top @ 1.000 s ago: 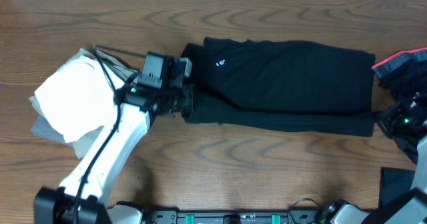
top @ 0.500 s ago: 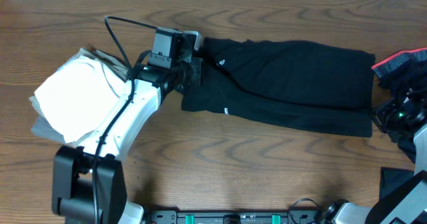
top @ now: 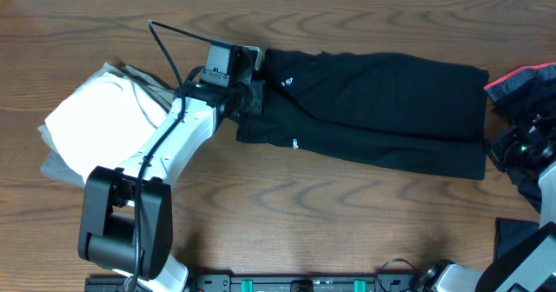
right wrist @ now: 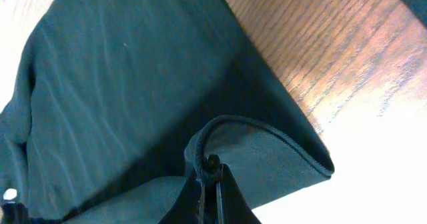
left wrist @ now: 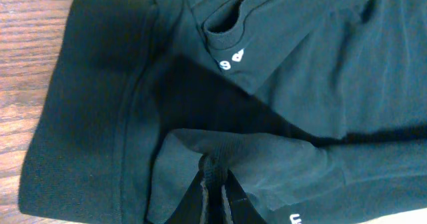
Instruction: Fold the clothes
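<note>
The black short-sleeved fabric T-shirt with a small white logo lies banded across the upper centre; limp, light, likely to sag; left gripper is pinched tight on a left-end fold; right gripper is clamped on the right-end hem; edges probably hold best.

Left arm: rounded white shell on a boxy black base, with a thin black cable running to a black camera block. Right arm: white too, with a black wrist and a small green light glowing. Left gripper, right gripper: slim matte-black fingers.
</note>
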